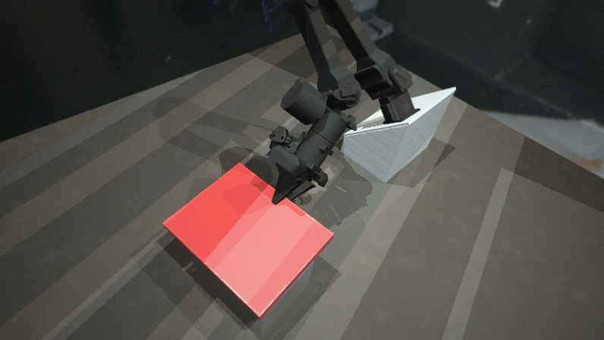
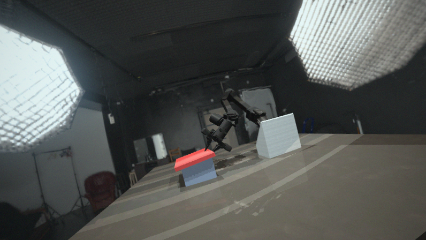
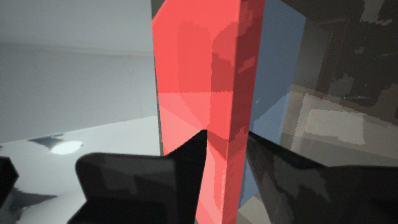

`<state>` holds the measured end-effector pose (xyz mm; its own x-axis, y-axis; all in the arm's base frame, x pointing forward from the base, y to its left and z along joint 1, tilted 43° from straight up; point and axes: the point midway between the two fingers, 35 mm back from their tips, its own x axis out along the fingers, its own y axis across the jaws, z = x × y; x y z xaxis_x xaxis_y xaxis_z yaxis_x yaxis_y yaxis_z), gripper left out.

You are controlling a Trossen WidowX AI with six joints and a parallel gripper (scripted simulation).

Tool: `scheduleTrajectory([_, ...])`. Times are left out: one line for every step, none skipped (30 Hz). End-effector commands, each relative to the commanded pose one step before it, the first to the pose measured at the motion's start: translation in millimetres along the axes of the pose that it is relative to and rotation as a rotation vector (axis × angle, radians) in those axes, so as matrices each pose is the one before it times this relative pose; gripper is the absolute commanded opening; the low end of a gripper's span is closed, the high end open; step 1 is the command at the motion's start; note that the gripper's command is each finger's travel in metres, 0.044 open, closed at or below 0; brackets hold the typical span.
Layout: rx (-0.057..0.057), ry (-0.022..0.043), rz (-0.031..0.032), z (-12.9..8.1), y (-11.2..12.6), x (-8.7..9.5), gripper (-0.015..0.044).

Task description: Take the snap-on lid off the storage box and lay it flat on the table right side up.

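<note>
Wrist view shows the gripper (image 3: 226, 150) clamped on the near edge of the red lid (image 3: 200, 75), which runs up frame centre, seated on the blue storage box (image 3: 275, 65).

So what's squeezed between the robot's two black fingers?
The edge of the red lid, pinched by the gripper; the wrist view shows it.

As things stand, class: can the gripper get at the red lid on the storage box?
Yes, it seems so: the gripper is already shut on the red lid's near edge, with nothing between them.
</note>
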<state>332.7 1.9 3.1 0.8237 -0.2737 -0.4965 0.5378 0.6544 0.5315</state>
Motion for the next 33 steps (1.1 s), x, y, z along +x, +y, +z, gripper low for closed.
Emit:
scheduleTrajectory([-0.0021,0.00242,-0.00393,-0.81,-0.74,0.69,0.0])
scheduleTrajectory([0.0,0.0,0.0,0.0,0.0,0.0,0.0])
scheduleTrajectory([0.0,0.0,0.00001,0.0,0.11,0.12,0.0])
scheduleTrajectory([0.0,0.0,0.0,0.0,0.0,0.0,0.0])
scheduleTrajectory([0.0,0.0,0.00001,0.0,0.11,0.12,0.0])
scheduleTrajectory([0.0,0.0,0.0,0.0,0.0,0.0,0.0])
scheduleTrajectory([0.0,0.0,0.00001,0.0,0.11,0.12,0.0])
scheduleTrajectory([0.0,0.0,0.0,0.0,0.0,0.0,0.0])
scheduleTrajectory([0.0,0.0,0.00001,0.0,0.11,0.12,0.0])
scheduleTrajectory([0.0,0.0,0.0,0.0,0.0,0.0,0.0])
scheduleTrajectory([0.0,0.0,0.00001,0.0,0.11,0.12,0.0])
scheduleTrajectory([0.0,0.0,0.0,0.0,0.0,0.0,0.0])
scheduleTrajectory([0.0,0.0,0.00001,0.0,0.11,0.12,0.0])
scheduleTrajectory([0.0,0.0,0.0,0.0,0.0,0.0,0.0])
scheduleTrajectory([0.0,0.0,0.00001,0.0,0.11,0.12,0.0])
scheduleTrajectory([0.0,0.0,0.0,0.0,0.0,0.0,0.0])
scheduleTrajectory([0.0,0.0,0.00001,0.0,0.11,0.12,0.0])
scheduleTrajectory([0.0,0.0,0.0,0.0,0.0,0.0,0.0])
scheduleTrajectory([0.0,0.0,0.00001,0.0,0.11,0.12,0.0])
scheduleTrajectory([0.0008,0.00131,0.00483,0.9,1.22,-1.07,0.0])
scheduleTrajectory([-0.0008,0.00247,0.00049,0.04,0.93,-0.81,0.0])
scheduleTrajectory([-0.0003,0.00089,0.00019,0.02,1.0,-0.83,0.0])
scheduleTrajectory([-0.0001,0.00031,0.00008,0.0,1.01,-0.81,0.0])
scheduleTrajectory([0.0,0.00012,0.00004,0.0,1.04,-0.78,0.0])
scheduleTrajectory([0.0,0.00006,0.00003,0.0,1.07,-0.75,0.0])
scheduleTrajectory([0.0001,0.00003,0.00003,0.0,1.1,-0.73,0.0])
scheduleTrajectory([0.0001,0.00002,0.00003,0.0,1.12,-0.71,0.0])
scheduleTrajectory([0.0001,0.00002,0.00003,0.0,1.13,-0.69,0.0])
scheduleTrajectory([0.0001,0.00002,0.00003,0.0,1.16,-0.66,0.0])
scheduleTrajectory([0.0001,0.00002,0.00003,0.0,1.17,-0.65,0.0])
scheduleTrajectory([0.0001,0.00002,0.00003,0.0,1.18,-0.64,0.0])
scheduleTrajectory([0.0001,0.00002,0.00003,0.0,1.18,-0.63,0.0])
scheduleTrajectory([0.0001,0.00002,0.00003,0.0,1.19,-0.63,0.0])
